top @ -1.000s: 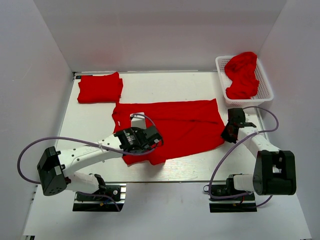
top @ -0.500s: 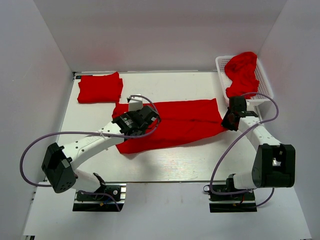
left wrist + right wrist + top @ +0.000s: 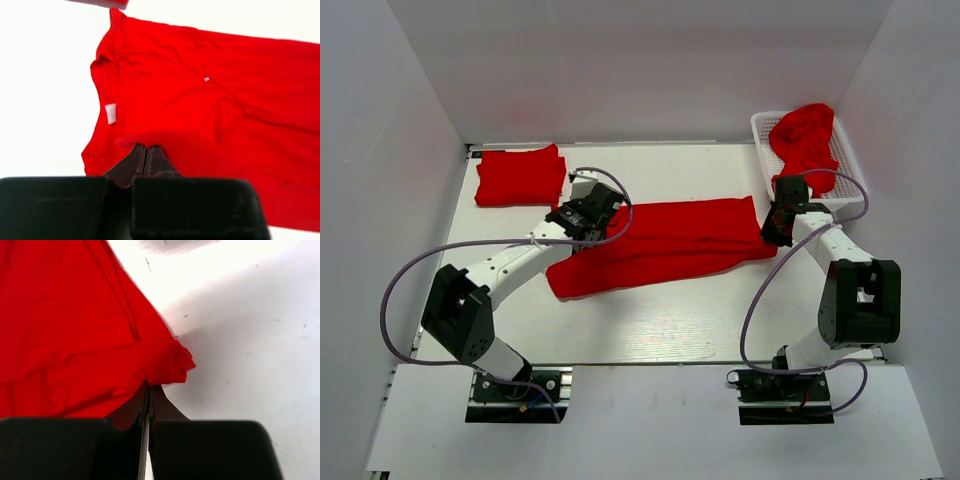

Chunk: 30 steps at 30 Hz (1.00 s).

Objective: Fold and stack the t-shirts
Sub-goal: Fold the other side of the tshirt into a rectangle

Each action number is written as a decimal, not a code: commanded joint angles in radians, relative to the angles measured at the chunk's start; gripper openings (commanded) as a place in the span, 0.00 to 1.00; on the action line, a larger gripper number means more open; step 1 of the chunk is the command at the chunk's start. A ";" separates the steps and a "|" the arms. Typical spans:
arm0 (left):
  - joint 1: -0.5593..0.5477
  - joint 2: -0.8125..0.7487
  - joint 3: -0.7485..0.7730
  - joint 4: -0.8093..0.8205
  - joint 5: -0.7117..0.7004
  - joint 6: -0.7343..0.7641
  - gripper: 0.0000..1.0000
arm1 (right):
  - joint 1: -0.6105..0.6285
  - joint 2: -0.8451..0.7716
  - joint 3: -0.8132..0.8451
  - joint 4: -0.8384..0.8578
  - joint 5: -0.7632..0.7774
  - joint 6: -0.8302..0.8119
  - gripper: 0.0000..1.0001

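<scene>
Bench point(image 3: 670, 315): white, carries everything. Middle t-shirt point(image 3: 670, 245): red, lies on the bench as a long band doubled over lengthwise, strung between the two claws, with its collar end at the left claw and its hem end at the right claw. Basket point(image 3: 851, 165): white lattice, just beyond the right claw at the far right corner, nearly touching that wrist in the top view. Bunched t-shirt point(image 3: 803, 145): red, heaped in the basket and spilling over its rim, beyond the right claw. Folded t-shirt point(image 3: 520, 177): red, neat rectangle, left of and slightly beyond the left claw, apart from the middle t-shirt. Left claw point(image 3: 145, 152): clenched, fingers together with a fold of the middle t-shirt pinched at the tips, near the collar. Right claw point(image 3: 150, 390): clenched, tips nipping the bunched corner of the middle t-shirt's hem, with bare bench to the claw's right. Neck label point(image 3: 110, 113): small white tab inside the collar, ahead and left of the left claw's tips.
</scene>
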 commanded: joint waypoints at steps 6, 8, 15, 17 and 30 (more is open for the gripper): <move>0.088 0.015 0.052 0.086 0.014 0.088 0.00 | 0.001 0.091 0.127 0.044 -0.012 -0.074 0.00; 0.103 0.024 0.052 0.086 0.014 0.088 0.00 | 0.002 0.108 0.152 0.040 -0.025 -0.086 0.00; 0.157 0.049 0.041 0.158 0.065 0.145 0.00 | 0.004 0.152 0.209 0.091 -0.086 -0.139 0.00; 0.168 0.084 0.041 0.171 0.076 0.145 0.00 | 0.004 0.171 0.223 0.095 -0.083 -0.145 0.00; 0.249 0.271 0.128 0.221 0.131 0.177 0.00 | 0.002 0.327 0.364 0.069 -0.055 -0.153 0.00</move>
